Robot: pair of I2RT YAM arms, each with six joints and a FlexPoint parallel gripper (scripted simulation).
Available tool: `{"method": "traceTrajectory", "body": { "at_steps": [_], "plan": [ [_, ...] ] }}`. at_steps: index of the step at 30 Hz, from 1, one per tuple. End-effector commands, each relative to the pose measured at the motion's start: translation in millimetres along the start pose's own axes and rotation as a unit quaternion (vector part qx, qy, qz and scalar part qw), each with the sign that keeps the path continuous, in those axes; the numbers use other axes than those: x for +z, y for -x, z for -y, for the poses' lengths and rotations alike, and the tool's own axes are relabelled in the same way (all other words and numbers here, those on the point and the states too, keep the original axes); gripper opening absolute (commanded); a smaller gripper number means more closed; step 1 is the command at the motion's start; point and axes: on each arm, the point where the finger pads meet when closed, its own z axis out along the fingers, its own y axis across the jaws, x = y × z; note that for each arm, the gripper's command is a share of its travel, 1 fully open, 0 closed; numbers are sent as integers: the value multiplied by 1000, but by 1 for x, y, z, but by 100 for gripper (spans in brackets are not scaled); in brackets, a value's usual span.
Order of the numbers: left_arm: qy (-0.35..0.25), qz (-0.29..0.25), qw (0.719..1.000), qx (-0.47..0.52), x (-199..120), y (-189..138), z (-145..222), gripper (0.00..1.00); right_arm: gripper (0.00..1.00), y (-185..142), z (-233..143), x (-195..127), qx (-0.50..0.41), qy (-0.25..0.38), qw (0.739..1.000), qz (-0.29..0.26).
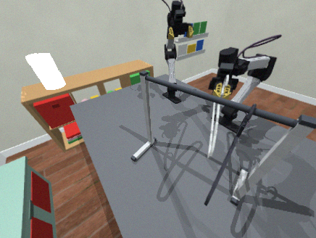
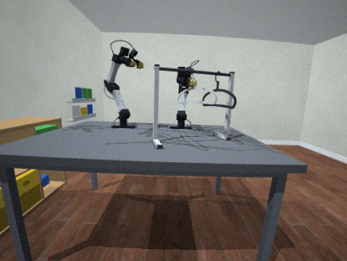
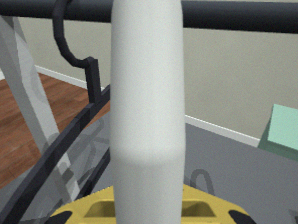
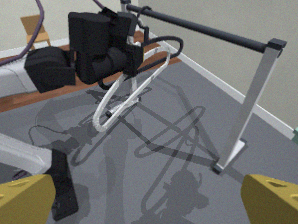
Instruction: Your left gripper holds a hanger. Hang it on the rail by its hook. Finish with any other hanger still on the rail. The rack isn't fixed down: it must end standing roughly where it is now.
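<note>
A white hanger point(image 1: 211, 139) point(image 3: 147, 100) point(image 4: 101, 127) is held by my left gripper point(image 1: 222, 91) point(image 2: 192, 82), which is shut on it. The gripper is on the robot side of the rail point(image 1: 188, 91) point(image 2: 171, 69) point(image 3: 240, 16) point(image 4: 200, 29), a little below its height. The white loop hangs down and overlaps the dark hanger in the exterior view; contact cannot be told. The hook is mostly hidden. The dark hanger point(image 1: 222, 169) point(image 3: 62, 142) hangs from the rail near one end. My right gripper point(image 1: 181, 32) point(image 2: 137, 64) point(image 4: 147, 183) is open and empty, high behind the rack's other end.
The rack's post point(image 1: 146, 109) point(image 2: 156, 107) point(image 4: 250, 110) stands upright on a foot at the end away from the dark hanger. The other post point(image 1: 269, 152) point(image 2: 229, 115) is close beside the dark hanger. The grey table point(image 1: 101, 123) point(image 2: 79, 147) carries both arms and the rack.
</note>
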Motion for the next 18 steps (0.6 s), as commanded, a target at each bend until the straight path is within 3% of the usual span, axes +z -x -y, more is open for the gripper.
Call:
{"method": "traceTrajectory", "body": {
  "at_steps": [1, 7, 18],
  "plan": [
    [-75, 54, 996, -14, 29, 49, 13, 0, 100, 42, 5, -2, 4, -18, 996, 85],
    [-85, 52, 995, 0, 53, 59, 7, 0, 100, 53, 7, -4, 6, -23, 994, 107],
    [-146, -7, 989, 30, 86, 47, 17, 0, 100, 57, 8, -5, 7, -25, 993, 115]
  ]
}}
